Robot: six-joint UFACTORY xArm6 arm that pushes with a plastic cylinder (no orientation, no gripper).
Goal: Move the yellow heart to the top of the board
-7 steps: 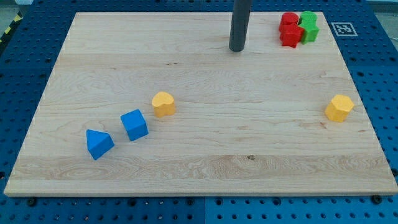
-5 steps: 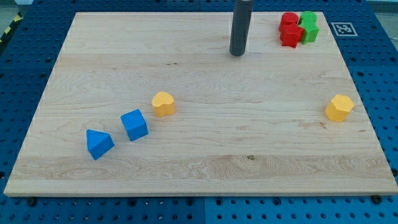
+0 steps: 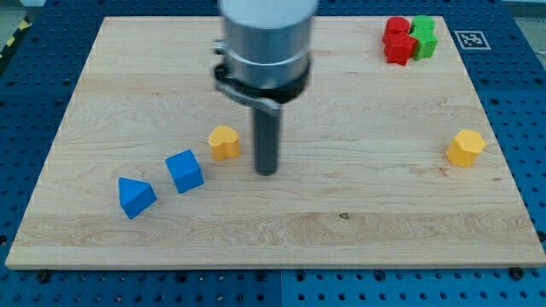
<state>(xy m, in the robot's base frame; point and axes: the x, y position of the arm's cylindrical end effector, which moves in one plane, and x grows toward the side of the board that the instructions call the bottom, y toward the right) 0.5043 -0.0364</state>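
Observation:
The yellow heart [image 3: 224,141] lies left of the board's middle. My tip [image 3: 267,171] stands just to the right of it and slightly lower, a small gap apart, not touching. The arm's grey body hangs above the tip and hides part of the board's upper middle. A second yellow block, hexagon-like [image 3: 465,147], sits near the right edge.
A blue cube [image 3: 184,170] and a blue triangular block [image 3: 136,197] lie lower left of the heart in a diagonal line. Two red blocks [image 3: 397,41] and two green blocks [image 3: 424,37] cluster at the top right corner. The wooden board [image 3: 341,239] rests on a blue pegboard.
My tip has moved from the board's top middle down and to the left, arriving just right of the yellow heart. No block has moved.

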